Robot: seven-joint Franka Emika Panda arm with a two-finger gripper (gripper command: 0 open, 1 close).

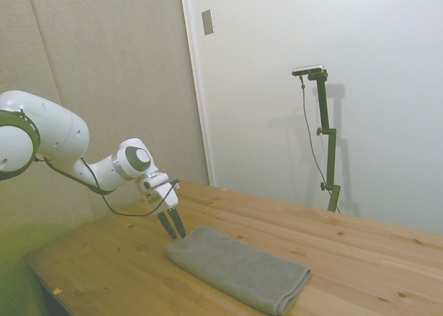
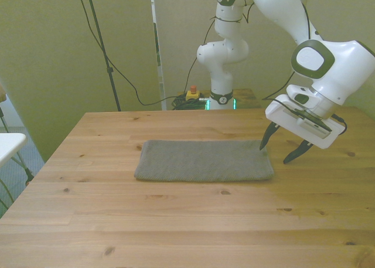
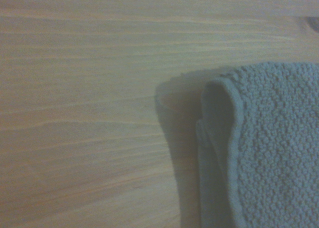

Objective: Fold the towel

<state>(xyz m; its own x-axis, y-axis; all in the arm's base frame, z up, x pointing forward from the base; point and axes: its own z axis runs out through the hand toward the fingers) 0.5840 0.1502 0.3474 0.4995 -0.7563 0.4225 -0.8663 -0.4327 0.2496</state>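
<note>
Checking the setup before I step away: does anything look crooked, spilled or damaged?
Nothing stands out. The towel lies flat and folded on the table, edges fairly even. The open gripper hovers at its end on the front view's right.

Soft, even room light here, a yellowish cast in the front view. Side view slightly hazy, faint shadows on the wall. Wrist view dim and soft, the towel (image 3: 269, 148) shading the worktop (image 3: 79, 113) beside it.
</note>
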